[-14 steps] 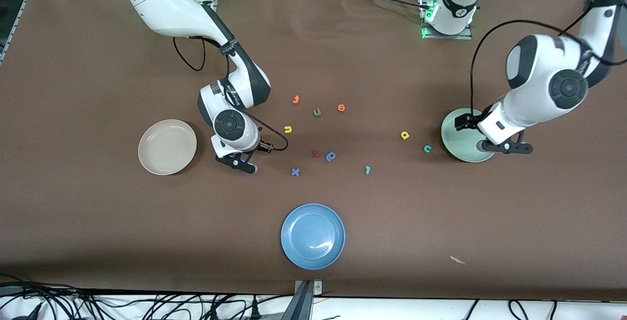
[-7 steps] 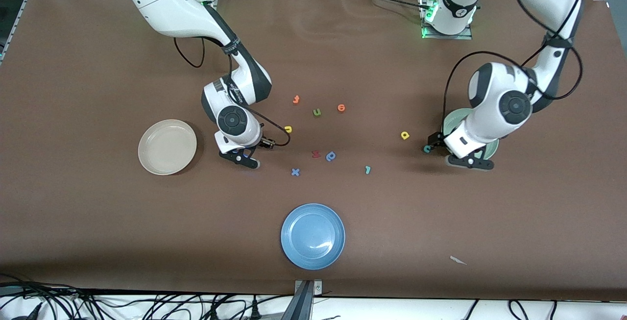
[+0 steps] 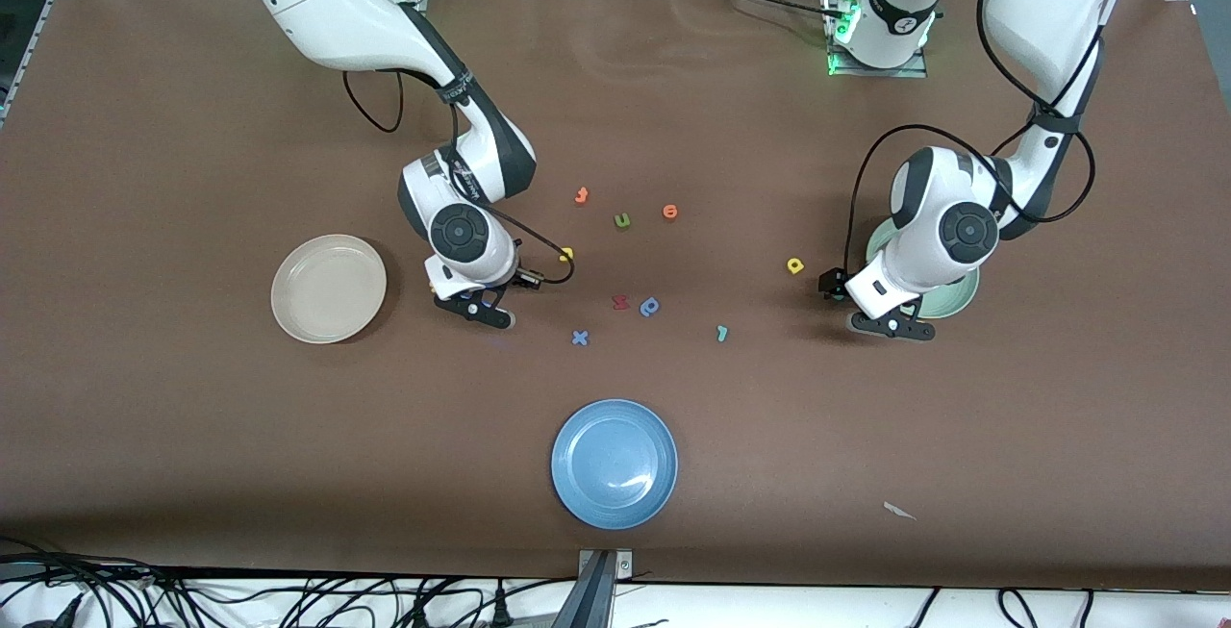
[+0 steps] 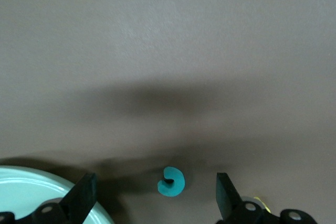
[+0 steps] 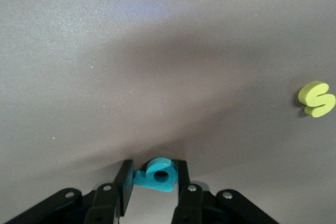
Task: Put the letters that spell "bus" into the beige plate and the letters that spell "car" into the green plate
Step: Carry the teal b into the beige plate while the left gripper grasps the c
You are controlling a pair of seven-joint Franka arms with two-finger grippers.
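Note:
My right gripper is low at the table beside the beige plate, shut on the teal b, with one finger on each side of it. The yellow s lies a short way off, partly under the wrist cable. My left gripper hangs open at the edge of the green plate, also seen as green plate rim. The teal c lies on the table between its wide-apart fingers, untouched. The yellow a and teal r lie toward the table's middle.
Loose letters lie in the middle: orange f, green u, orange o, a red letter, a darker blue looped letter, a blue x. A blue plate sits nearest the front camera.
The left arm swung from over the green plate to over the teal c, staying open. The right gripper's fingers closed in on the teal b, with the hand shifting slightly.

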